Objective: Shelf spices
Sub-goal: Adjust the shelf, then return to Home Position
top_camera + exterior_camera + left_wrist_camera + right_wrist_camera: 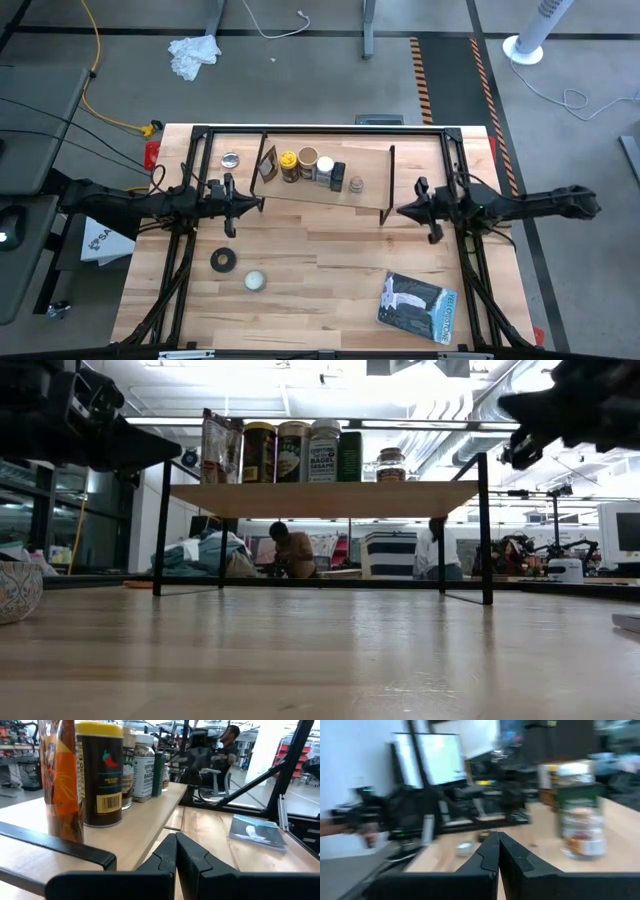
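The shelf (325, 190) stands at the table's far middle, its light plank (320, 498) on thin black legs. Six spices stand in a row on the plank: brown packet (268, 165), yellow-lidded jar (289, 164), tan-lidded jar (307, 160), white-capped bottle (324, 171), dark bottle (338, 176), tiny brown-topped jar (356, 184). My left gripper (256, 203) is shut, just off the shelf's left end beside the packet (62, 780) and the yellow-lidded jar (100, 775). My right gripper (402, 211) is shut, just off the shelf's right end, with the tiny jar (582, 832) ahead of it.
A black tape roll (223, 260) and a round tin (255, 281) lie near the table's left front. Another tin (231, 159) sits left of the shelf. A dark printed packet (417, 305) lies at the right front. People sit in the room behind (290, 552).
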Controlling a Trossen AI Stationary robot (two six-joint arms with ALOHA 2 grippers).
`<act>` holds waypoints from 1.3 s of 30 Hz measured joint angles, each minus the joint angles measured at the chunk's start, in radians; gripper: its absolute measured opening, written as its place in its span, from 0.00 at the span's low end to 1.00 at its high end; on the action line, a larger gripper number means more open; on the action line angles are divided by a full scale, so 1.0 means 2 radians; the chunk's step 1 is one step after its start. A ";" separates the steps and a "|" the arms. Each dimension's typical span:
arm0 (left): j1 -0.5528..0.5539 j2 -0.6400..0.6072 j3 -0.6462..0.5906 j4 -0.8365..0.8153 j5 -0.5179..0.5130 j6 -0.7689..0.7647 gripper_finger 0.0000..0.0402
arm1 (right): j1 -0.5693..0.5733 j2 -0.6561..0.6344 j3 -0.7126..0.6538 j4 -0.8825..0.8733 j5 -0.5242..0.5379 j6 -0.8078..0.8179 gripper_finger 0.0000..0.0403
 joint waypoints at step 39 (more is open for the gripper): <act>0.000 0.000 0.000 -0.068 -0.073 0.011 0.00 | -0.032 0.043 0.007 -0.097 0.047 -0.034 0.00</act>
